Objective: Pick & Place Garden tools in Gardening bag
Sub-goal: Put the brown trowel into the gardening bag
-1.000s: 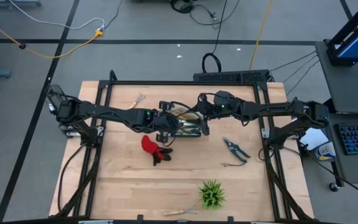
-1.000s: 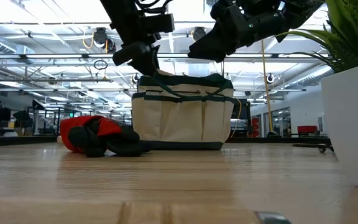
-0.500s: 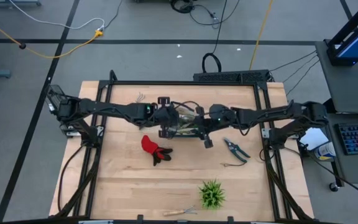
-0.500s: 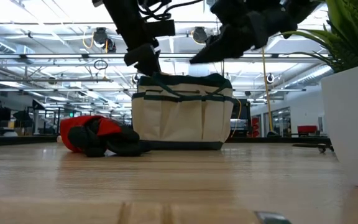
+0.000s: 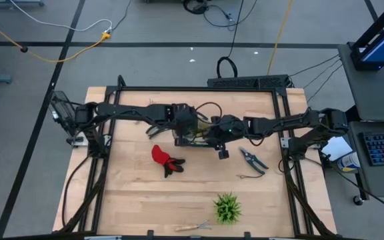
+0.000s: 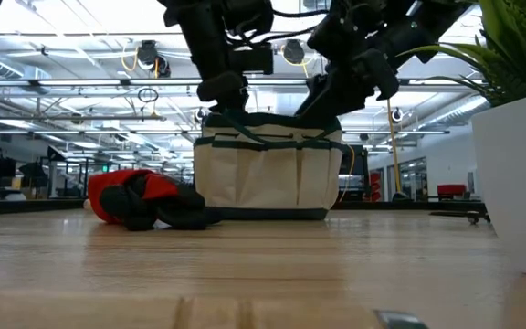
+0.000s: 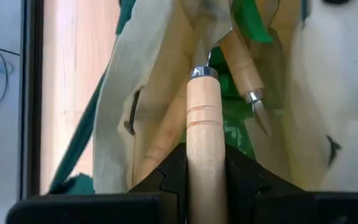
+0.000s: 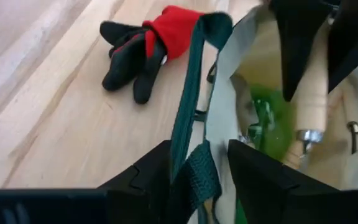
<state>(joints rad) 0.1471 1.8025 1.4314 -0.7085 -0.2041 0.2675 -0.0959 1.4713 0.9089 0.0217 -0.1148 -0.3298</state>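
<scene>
I had both arms meeting over the gardening bag point(image 5: 195, 132), which sat upright on the table point(image 5: 132, 200) a little behind its middle. The left gripper point(image 7: 205, 180) was clamped on the wooden handle of a hand tool point(image 7: 202, 124), its metal end pointing down into the open mouth of the bag; I held it by the handle end so the working end could go in first. Another wooden-handled tool point(image 7: 244, 68) already lay inside against the green lining, so I judged the bag partly filled.

The right gripper point(image 8: 188, 171) was at the near rim, its fingers either side of a dark green loop handle point(image 8: 188, 118); they looked to be closing on the strap, though I could not tell if they had it gripped. I put that arm there to hold the soft mouth open and steady, since the cream fabric would otherwise sag under the incoming tool.

The red-and-black glove point(image 5: 165, 160) lay on the table just beside the bag, on the left arm's side. The pruning shears point(image 5: 252, 160) lay on the right arm's side, a small hand tool point(image 5: 193, 228) near the front edge close to the green plant point(image 5: 227, 208), all waiting their turn
</scene>
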